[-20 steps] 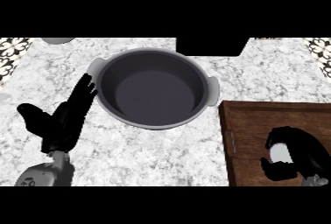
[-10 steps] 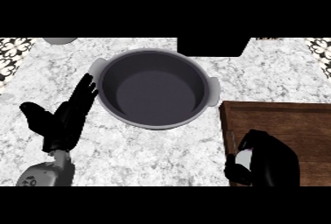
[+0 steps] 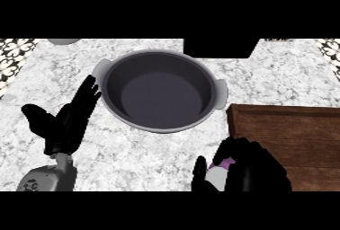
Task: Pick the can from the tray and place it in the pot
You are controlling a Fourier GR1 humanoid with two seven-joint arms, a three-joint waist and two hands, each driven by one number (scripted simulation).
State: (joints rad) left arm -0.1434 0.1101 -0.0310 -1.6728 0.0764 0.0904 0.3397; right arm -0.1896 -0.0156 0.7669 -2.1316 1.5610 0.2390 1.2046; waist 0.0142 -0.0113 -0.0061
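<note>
One can (image 3: pixel 221 173) is all you are carrying, and your right hand (image 3: pixel 249 168) has its fingers and thumb curled round it, so only a pale side and a purplish top show between them. Since half a second ago that hand has slid left, off the tray (image 3: pixel 292 134) and across its left edge; a second ago it was well inside the tray near the worktop's right edge. Now the can hangs over the bare marble just beside the tray's left side, near the worktop's front edge. That means the pick looks done and you are in the carry, by my reading roughly halfway through the task.

The pot (image 3: pixel 159 90) sits toward the back of the worktop, left of the tray's back-left corner, and it has not moved. Its inside is dark and holds nothing I can see. The visible part of the tray also holds nothing; your hand hides its front-left corner, so I cannot speak for that spot.

Your left hand (image 3: pixel 63 123) rests at the worktop's left side with fingers straight and spread, fingertips close to the pot's left wall, holding nothing.

Next you likely need to go back and left, lifting clear of the near rim before letting go.
</note>
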